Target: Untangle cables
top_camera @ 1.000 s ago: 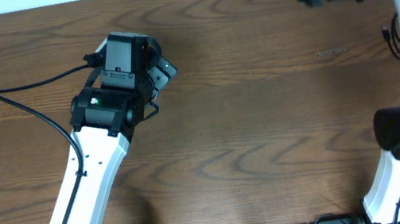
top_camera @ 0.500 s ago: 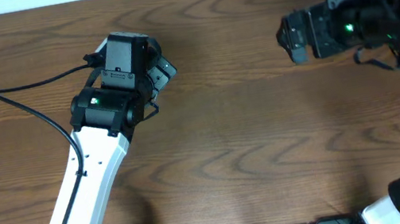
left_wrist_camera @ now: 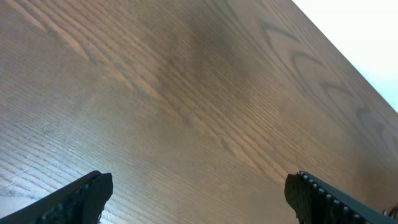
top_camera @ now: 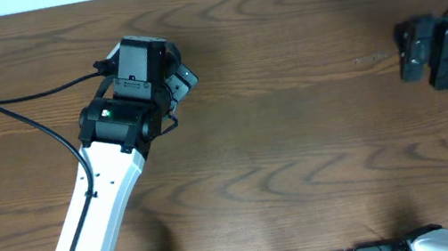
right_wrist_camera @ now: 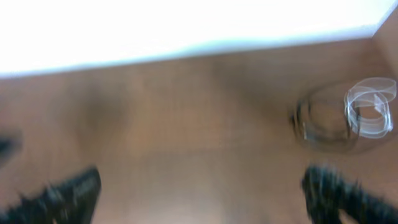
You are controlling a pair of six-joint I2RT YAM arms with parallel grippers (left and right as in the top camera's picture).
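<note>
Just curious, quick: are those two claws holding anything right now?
Left gripper: open, holding nothing.
Right gripper: open, holding nothing; view blurred.

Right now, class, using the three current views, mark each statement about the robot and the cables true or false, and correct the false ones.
1. The left gripper is open, with only the table showing between its fingers. True.
2. The right gripper is shut on the white cable. False: it is open, and the white cable lies on the table, apart from its fingers.
3. The overhead view shows both cables mid-table. False: neither cable shows in that view.
4. In the blurred right wrist view, a dark loop, seemingly the black cable, lies beside the white cable. True.
</note>
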